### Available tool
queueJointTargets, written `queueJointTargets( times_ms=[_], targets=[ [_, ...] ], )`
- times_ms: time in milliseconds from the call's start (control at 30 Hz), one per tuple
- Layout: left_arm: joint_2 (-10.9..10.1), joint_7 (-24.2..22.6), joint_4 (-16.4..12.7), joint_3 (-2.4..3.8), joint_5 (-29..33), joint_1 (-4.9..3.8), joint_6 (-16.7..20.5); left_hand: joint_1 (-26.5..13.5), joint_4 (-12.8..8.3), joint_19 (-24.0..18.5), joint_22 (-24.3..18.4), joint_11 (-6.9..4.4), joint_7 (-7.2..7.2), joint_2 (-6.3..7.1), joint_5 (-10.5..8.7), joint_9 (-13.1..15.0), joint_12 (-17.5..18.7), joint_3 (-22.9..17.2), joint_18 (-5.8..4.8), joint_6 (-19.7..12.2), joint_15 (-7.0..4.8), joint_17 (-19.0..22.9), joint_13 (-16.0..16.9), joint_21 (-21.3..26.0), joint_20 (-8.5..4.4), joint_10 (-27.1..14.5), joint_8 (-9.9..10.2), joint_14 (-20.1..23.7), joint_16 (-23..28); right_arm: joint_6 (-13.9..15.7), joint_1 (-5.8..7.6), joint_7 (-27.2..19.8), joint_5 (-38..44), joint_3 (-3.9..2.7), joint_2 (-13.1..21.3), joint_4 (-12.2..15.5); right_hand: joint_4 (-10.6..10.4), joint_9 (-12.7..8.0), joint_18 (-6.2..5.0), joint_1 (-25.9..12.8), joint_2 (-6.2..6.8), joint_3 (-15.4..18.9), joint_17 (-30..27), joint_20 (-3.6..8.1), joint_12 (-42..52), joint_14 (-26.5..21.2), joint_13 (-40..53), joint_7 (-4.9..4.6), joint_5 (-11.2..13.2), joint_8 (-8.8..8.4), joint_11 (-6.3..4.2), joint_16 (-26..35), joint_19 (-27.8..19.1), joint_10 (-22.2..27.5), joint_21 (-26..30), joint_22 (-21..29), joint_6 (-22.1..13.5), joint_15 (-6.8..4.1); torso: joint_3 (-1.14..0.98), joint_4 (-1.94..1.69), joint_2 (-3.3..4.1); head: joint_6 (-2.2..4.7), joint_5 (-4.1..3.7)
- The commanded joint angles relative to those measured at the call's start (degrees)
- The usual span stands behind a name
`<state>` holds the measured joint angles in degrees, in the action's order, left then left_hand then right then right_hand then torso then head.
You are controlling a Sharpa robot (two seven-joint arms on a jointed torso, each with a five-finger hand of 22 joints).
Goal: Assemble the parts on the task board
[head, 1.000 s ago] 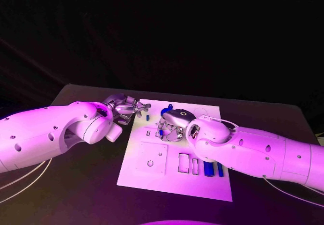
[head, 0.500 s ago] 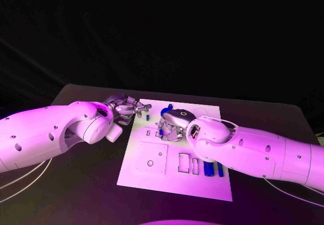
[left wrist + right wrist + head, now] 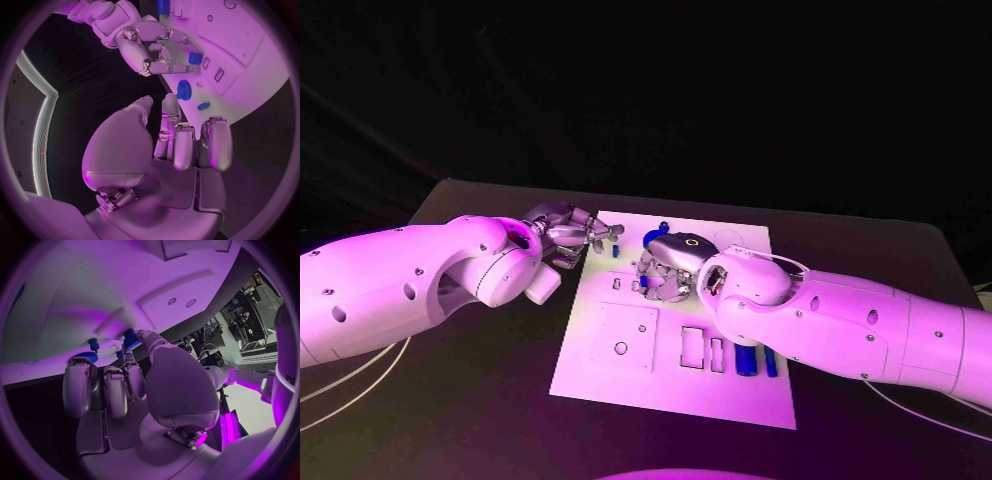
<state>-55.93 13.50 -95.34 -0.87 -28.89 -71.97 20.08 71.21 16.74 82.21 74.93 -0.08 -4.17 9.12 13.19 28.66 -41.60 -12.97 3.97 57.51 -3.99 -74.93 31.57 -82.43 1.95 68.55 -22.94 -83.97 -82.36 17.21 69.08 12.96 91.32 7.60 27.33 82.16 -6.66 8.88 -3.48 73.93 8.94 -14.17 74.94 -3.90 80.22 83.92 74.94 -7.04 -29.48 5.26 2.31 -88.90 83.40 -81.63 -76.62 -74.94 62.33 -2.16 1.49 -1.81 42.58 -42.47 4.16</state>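
Observation:
The white task board [image 3: 668, 390] lies in the middle of the black table. My right hand [image 3: 664, 275] hovers over the board's upper middle and pinches a small blue part [image 3: 130, 337] between thumb and finger; the same part [image 3: 195, 58] shows in the left wrist view. My left hand [image 3: 570, 232] sits at the board's far left corner with fingers apart and nothing in them. A blue gear [image 3: 183, 90] and a small blue peg [image 3: 204, 106] stand on the board near both hands. Two blue bars [image 3: 746, 360] lie at the board's near right.
The board carries a square raised plate [image 3: 626, 337] and rectangular slots [image 3: 694, 347] in its near half. Both white forearms cross the table's left and right sides. Bare black table [image 3: 459, 420] runs along the near edge.
Hardly anything: my left hand's fingers have edged slightly toward the board. The right hand keeps its pinch in the same place.

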Motion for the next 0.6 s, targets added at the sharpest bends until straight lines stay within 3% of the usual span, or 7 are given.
queueJointTargets(
  times_ms=[33,600],
  targets=[
    [0.13,0.26,-0.03,0.05,-0.38,-0.07,-1.35,-0.63,0.04,-0.16,1.41,-0.02,0.09,0.02,-0.09,-0.05,0.26,0.42,-0.87,-0.28,0.38,-6.21,-0.05,0.17,0.19,-0.45,-0.02,-3.32,0.14,-0.12,-0.03,0.15,0.83,0.01,-0.06,0.10,-0.15,-0.11,0.46,0.05,0.65,-0.04,12.26,-0.50,-0.49,5.38,4.45,-0.14,0.49,-0.27,0.12,0.31,-0.10,0.53,0.36,-8.13,-0.51,0.57,0.01,0.01,0.01,0.00,-0.01],
    [-0.02,0.60,0.07,0.05,-0.83,-0.07,-1.93,-0.68,0.04,-0.16,1.42,0.00,0.06,0.01,-0.09,-0.08,0.30,0.48,-0.87,-0.33,0.41,-6.22,-0.08,0.16,0.20,-0.50,0.00,-3.32,0.13,-0.07,-0.03,0.35,0.94,0.01,-0.04,0.25,-0.23,-0.22,0.19,-0.30,1.33,0.18,11.45,-0.94,-1.97,5.16,3.04,-0.64,2.23,-0.81,0.60,0.74,-0.72,2.04,1.74,-7.56,-1.67,1.00,-0.01,-0.02,-0.01,0.00,0.01]
  ],
)
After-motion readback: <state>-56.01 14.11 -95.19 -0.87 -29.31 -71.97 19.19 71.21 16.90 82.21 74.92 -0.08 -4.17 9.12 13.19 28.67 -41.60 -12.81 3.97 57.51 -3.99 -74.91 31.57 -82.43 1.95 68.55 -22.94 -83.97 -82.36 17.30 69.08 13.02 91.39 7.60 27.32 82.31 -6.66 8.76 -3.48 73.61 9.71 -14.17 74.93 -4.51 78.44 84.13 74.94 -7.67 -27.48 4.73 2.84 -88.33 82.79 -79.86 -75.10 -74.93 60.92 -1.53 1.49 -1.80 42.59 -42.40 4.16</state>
